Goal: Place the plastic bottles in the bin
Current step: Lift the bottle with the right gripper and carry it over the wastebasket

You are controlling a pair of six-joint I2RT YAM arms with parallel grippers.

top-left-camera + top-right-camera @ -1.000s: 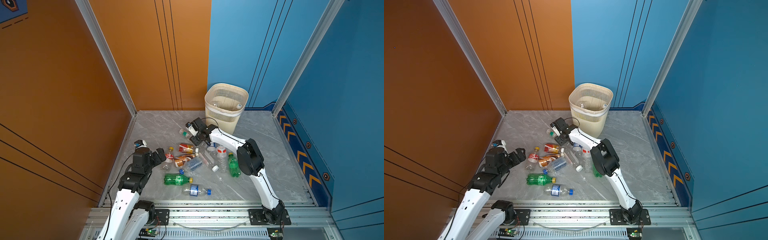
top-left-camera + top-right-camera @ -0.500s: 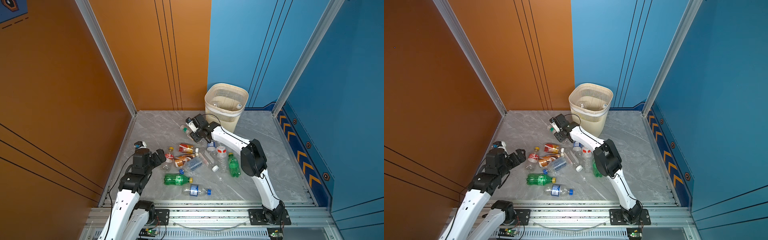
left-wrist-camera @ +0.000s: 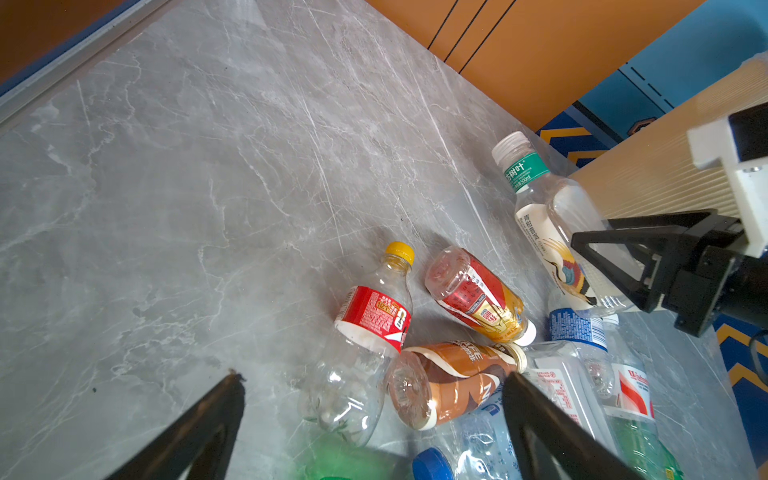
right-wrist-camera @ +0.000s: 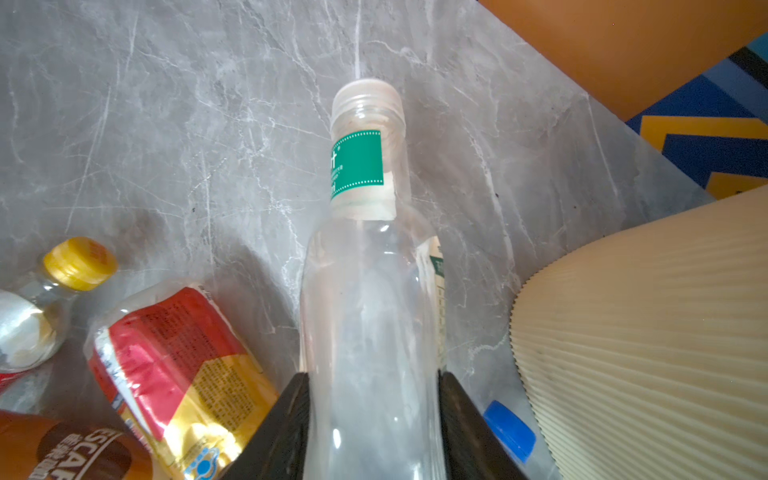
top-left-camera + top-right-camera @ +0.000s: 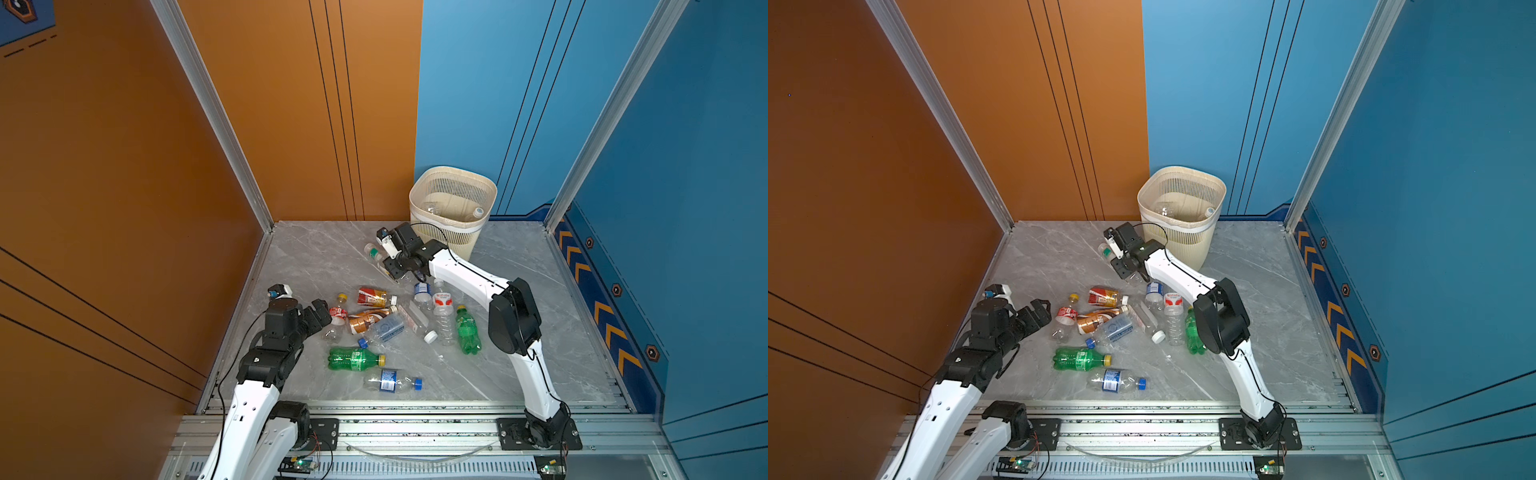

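Far forward, right end effector around bottle.

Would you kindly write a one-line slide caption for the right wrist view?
Right hand shut on a clear green-labelled bottle, beside the cream ribbed bin.

We're in a robot test cell: booth walls of orange panels and blue panels on aluminium posts, grey marble-look floor. We see the left arm and right arm bolted to an extrusion rail up front (bare circuit board, green LED lit, under it), plus a yellow chevron strip along the right wall.
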